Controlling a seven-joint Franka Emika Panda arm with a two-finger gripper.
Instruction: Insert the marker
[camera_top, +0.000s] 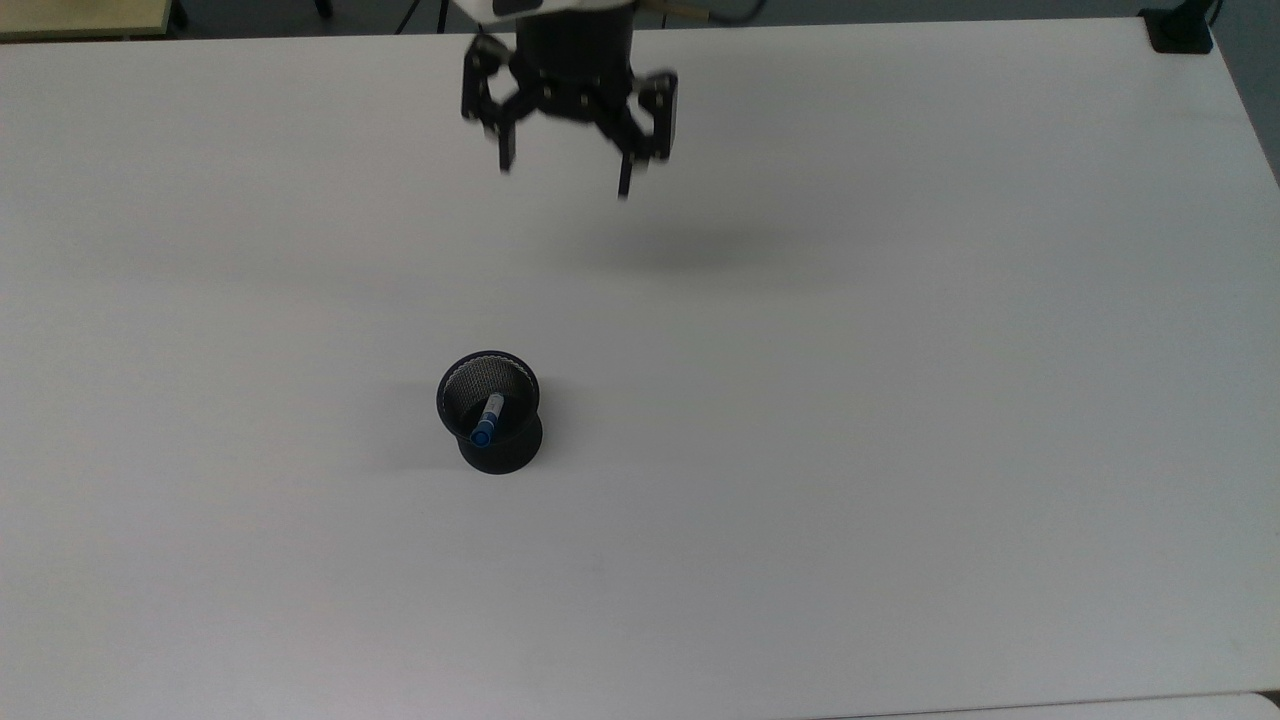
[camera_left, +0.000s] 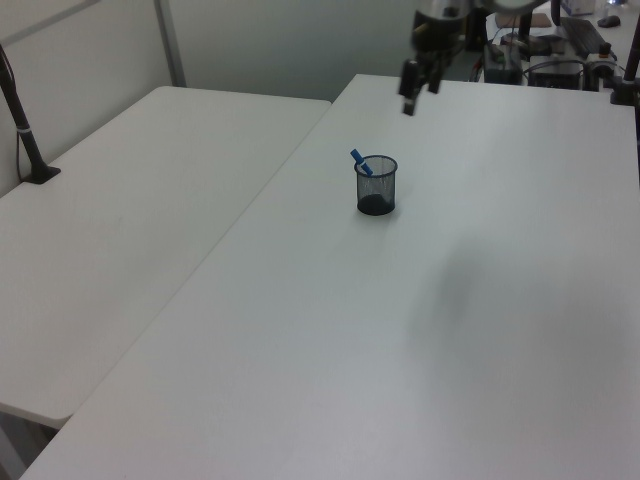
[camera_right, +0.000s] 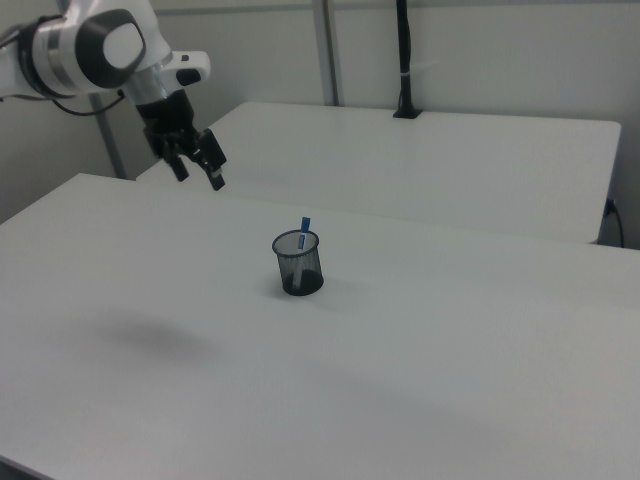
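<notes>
Marker (camera_top: 488, 418) stands tilted inside the black mesh cup (camera_top: 490, 412), cap end above the rim. Gripper (camera_top: 565, 175) hangs empty, fingers apart, well away. Light, rigid, likely slippery; best gripped mid-barrel.

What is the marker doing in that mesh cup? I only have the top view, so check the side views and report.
Observer: In the right view the marker stands in the black mesh cup, with its blue end poking above the rim.
Operator: Give me its lean.
Observer: In the left view it tilts toward the left view's left and rests against the rim.
Operator: Now the gripper's height.
Observer: In the right view the gripper hangs open in the air, clear of the tabletop, off to the right view's left of the cup and touching nothing.
</notes>
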